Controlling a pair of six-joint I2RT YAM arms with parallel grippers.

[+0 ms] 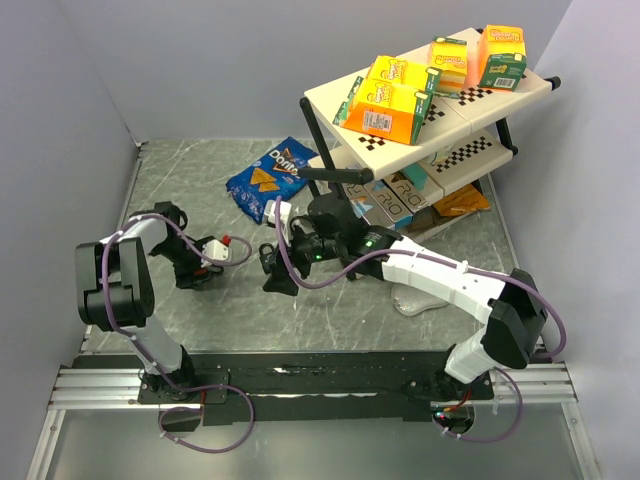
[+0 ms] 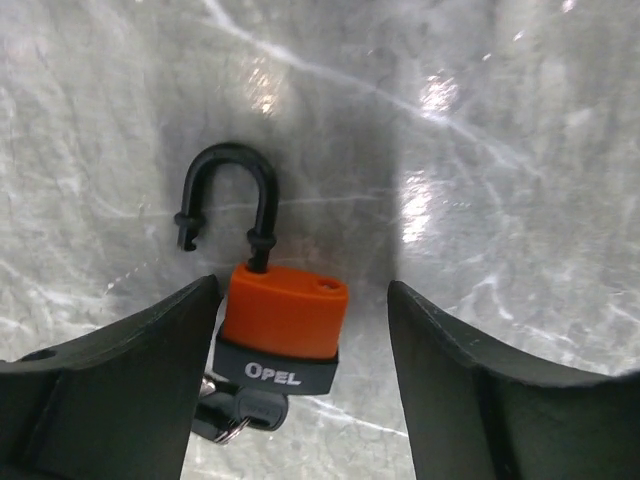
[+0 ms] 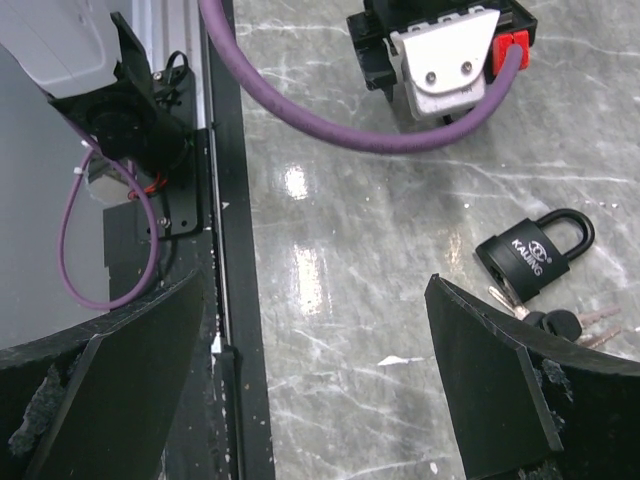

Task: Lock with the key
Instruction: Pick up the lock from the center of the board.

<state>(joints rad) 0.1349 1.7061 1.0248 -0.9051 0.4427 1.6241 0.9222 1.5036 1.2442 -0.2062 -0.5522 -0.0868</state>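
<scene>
The orange lock [image 2: 285, 320] lies flat on the table [image 2: 500, 200]. Its black loop [image 2: 232, 160] is popped up and turned away from its hole. A key [image 2: 240, 410] seems to sit in the bottom of the lock. The left gripper [image 2: 302, 290] is wide open around the lock, one finger right beside it, and is not squeezing it. The right gripper [image 3: 312, 280] is wide open too and holds nothing. A black lock [image 3: 525, 260] with keys [image 3: 565, 322] lies near it.

If the fingers close off-centre, the lock could slide or spin away. If the loop is not over its hole, pushing it down will jam. A bump could knock the key out.
</scene>
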